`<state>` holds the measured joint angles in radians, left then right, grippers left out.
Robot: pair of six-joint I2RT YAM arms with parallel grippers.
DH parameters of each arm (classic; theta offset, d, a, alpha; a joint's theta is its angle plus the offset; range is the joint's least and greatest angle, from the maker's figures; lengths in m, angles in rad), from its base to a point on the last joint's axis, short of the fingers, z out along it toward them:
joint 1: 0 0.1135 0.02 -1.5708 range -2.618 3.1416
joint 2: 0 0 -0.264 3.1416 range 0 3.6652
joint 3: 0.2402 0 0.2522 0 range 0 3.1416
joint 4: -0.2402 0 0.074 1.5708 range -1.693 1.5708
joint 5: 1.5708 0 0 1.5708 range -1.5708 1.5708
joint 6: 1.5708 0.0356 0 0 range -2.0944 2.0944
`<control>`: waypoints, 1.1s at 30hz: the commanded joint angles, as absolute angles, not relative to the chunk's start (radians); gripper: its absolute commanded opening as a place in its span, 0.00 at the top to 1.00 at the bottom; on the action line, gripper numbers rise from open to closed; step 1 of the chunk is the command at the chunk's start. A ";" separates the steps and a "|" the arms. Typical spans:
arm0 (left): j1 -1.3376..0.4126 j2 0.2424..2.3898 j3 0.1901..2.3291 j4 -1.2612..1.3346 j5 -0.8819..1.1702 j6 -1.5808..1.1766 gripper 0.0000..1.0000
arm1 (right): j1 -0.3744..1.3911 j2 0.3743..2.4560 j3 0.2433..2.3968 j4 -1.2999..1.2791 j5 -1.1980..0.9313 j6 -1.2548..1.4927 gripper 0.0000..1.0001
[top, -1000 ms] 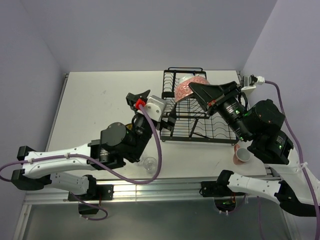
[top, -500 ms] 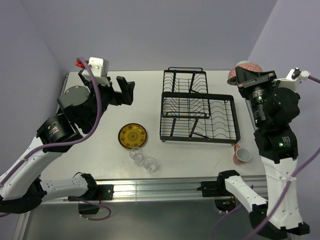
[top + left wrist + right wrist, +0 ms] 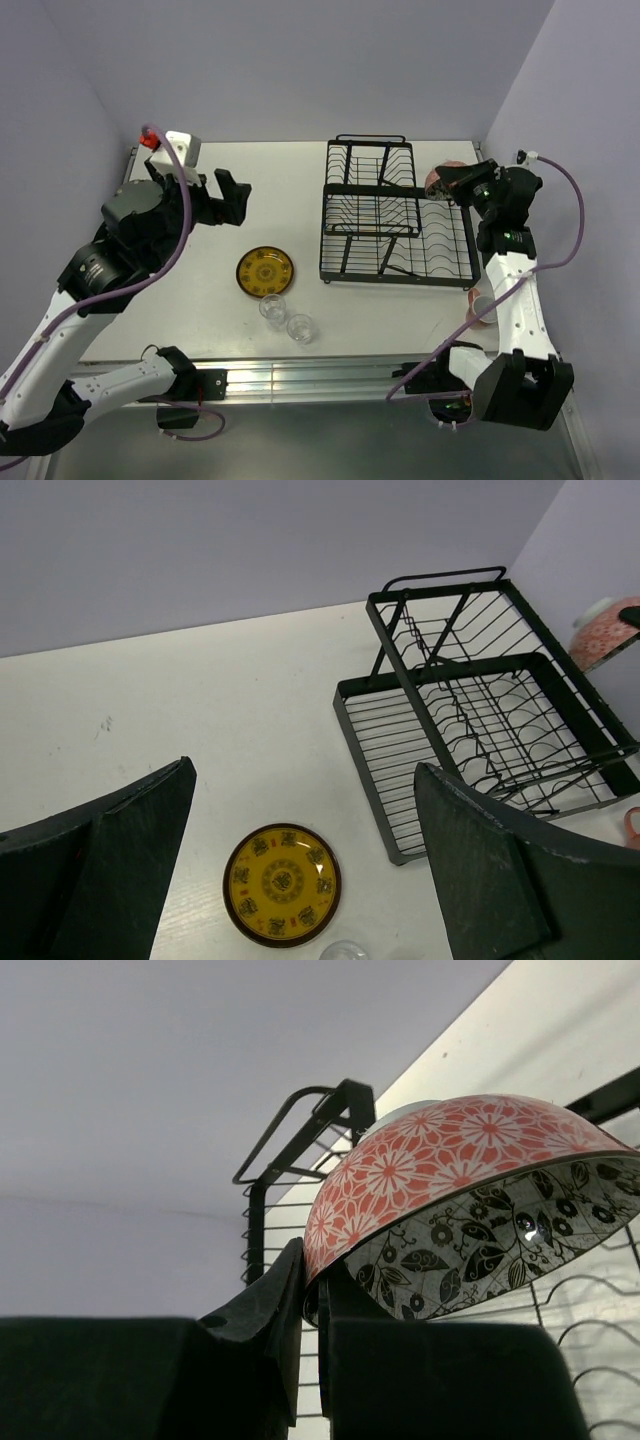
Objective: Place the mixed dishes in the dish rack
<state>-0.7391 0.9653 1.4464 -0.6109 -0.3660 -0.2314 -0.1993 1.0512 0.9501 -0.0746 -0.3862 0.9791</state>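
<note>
Holding the bowl [image 3: 450, 1190] by its rim, the right claw [image 3: 313, 1295] is clenching it tilted, up by the far right corner of the dish rack [image 3: 395, 240]. From the overhead view it is hard to say whether the bowl is hanging over the rack's wires or just outside its right edge. The left claw [image 3: 215, 200] is hovering released and gripping nothing, its fingers spread wide, well to the left of the rack.

Judging by how things are lying, the job is barely starting. No dish is sitting in the rack, and the bowl looks like the first one going in. The plate [image 3: 265, 271] is lying flat on the worktop [image 3: 280, 170], just left of the rack's near left corner. The two tumblers [image 3: 285, 317] are standing side by side nearer than the plate. A pink cup [image 3: 483, 307] is resting off the rack's near right corner.

The bowl is showing a coral floral outside and a white inside with black leaves. The plate is showing a yellow face with a brown rim and a patterned centre. The tumblers are showing clear glass.
</note>
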 commanded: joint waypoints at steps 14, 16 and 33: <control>-0.713 0.940 1.411 -0.591 -0.318 -0.209 0.02 | -0.313 1.243 0.767 0.507 -0.568 0.903 1.00; -0.707 0.942 1.407 -0.580 -0.311 -0.206 0.01 | -0.311 1.249 0.736 0.537 -0.577 0.911 1.00; -0.670 0.963 1.401 -0.601 -0.190 -0.264 0.01 | -0.307 1.367 0.624 0.729 -0.506 0.948 1.00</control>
